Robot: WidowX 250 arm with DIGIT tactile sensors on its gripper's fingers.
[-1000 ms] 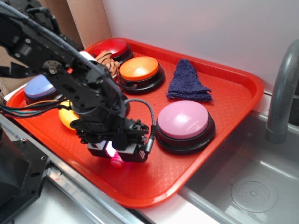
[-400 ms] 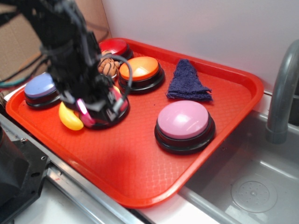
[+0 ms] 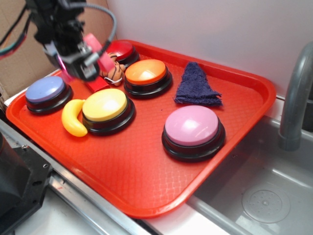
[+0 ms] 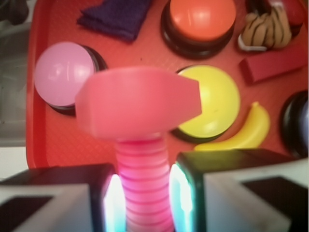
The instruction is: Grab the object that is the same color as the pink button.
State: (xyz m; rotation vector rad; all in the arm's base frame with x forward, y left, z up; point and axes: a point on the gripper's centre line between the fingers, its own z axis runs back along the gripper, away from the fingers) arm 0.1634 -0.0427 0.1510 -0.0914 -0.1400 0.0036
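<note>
You have the small hot-pink plastic toy bolt pinched by its ribbed shaft between the two fingers of the black gripper. In the wrist view the flat blocky head stands out past the fingertips and fills the middle of the picture, with a finger pad pressed against each side of the shaft. In the exterior view the bolt hangs in the air above the far left part of the red plastic tray, clear of everything on it, and its pink head sticks out to the right of the gripper.

Below and to the right, the large round pale pink domed button on a black base sits near the right front of the tray, well apart from the gripper. Look just under the gripper and you see the red rectangular block and a small orange-and-black striped toy lying beside each other. The lavender-blue button is at the left edge, the yellow button sits near the middle with a yellow toy banana touching its left side, and the orange button and the red button stand behind. A crumpled dark blue cloth lies at the back, to the right of the orange button. A grey faucet rises at the right over a metal sink.
</note>
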